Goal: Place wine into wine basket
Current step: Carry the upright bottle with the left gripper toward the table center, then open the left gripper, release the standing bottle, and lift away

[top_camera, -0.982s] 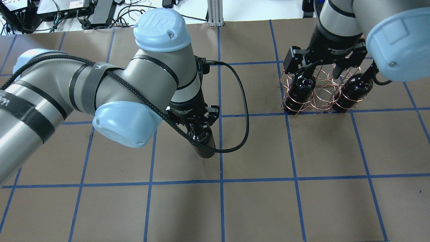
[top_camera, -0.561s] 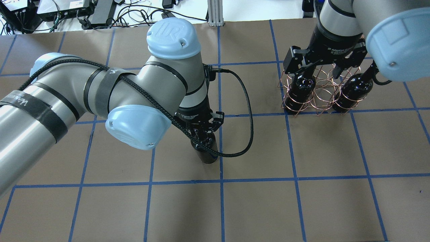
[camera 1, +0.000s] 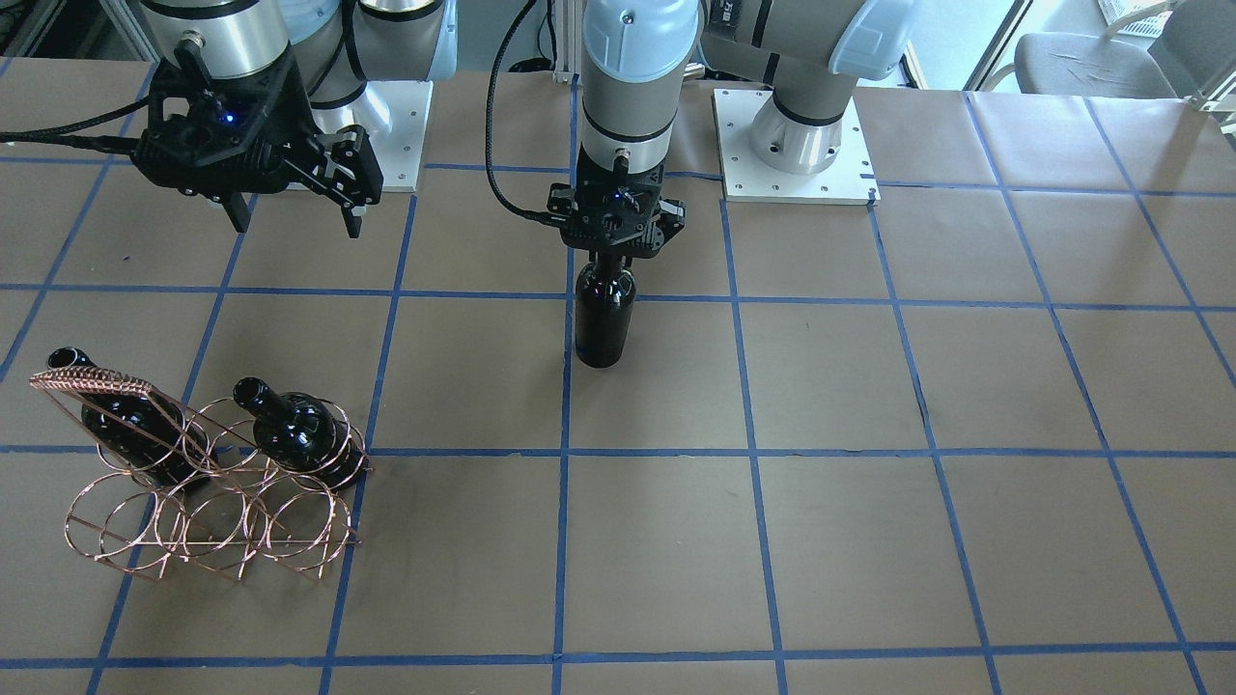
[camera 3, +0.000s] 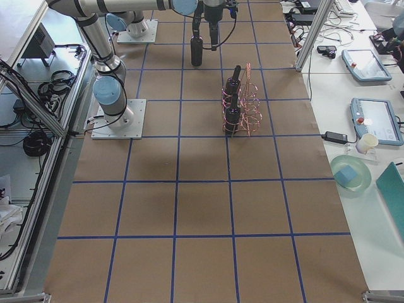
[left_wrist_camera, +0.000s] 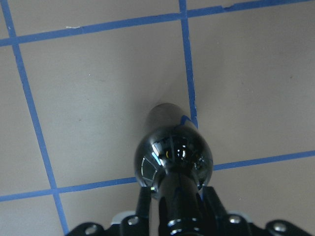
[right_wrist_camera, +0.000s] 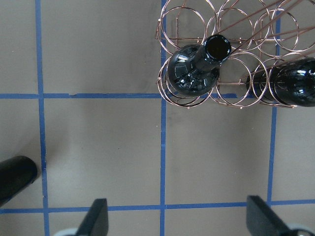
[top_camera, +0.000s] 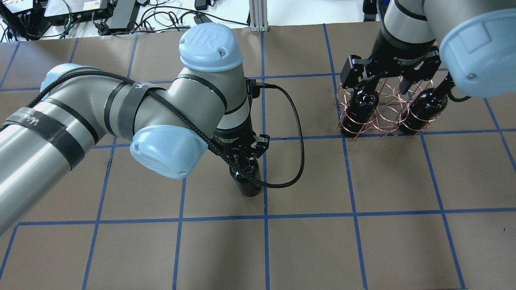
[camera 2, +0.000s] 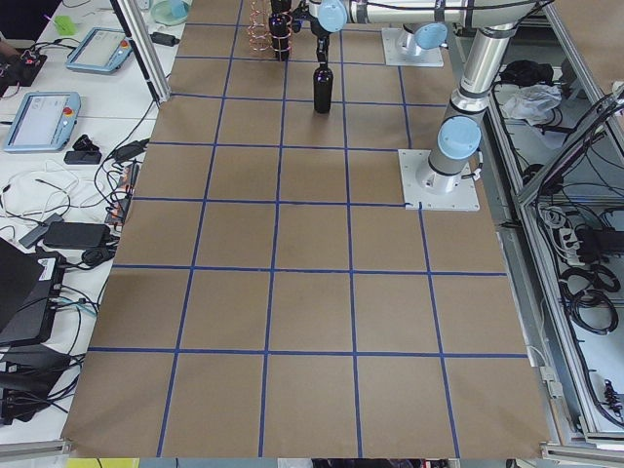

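My left gripper [camera 1: 615, 253] is shut on the neck of a glossy near-black wine bottle [camera 1: 603, 323], held upright at mid-table; I cannot tell if its base touches the table. It also shows in the overhead view [top_camera: 250, 184] and the left wrist view [left_wrist_camera: 172, 157]. The copper wire wine basket [camera 1: 208, 512] stands toward my right side [top_camera: 383, 123]. Two identical bottles [camera 1: 130, 420] [camera 1: 301, 431] lie slanted in its outer slots, and the middle slot is empty. My right gripper [camera 1: 290, 208] is open and empty, hovering over the basket [right_wrist_camera: 236, 29].
The brown table [top_camera: 306, 245] has a blue tape grid. My left arm's black cable [top_camera: 296, 133] loops out to the right of the held bottle. Both arm bases [camera 1: 792, 145] stand at the robot's edge. Cables and devices [top_camera: 100, 14] lie beyond the far edge.
My left arm has moved only slightly, carrying the bottle, mostly in the first half second. The right gripper and the basket have not moved.
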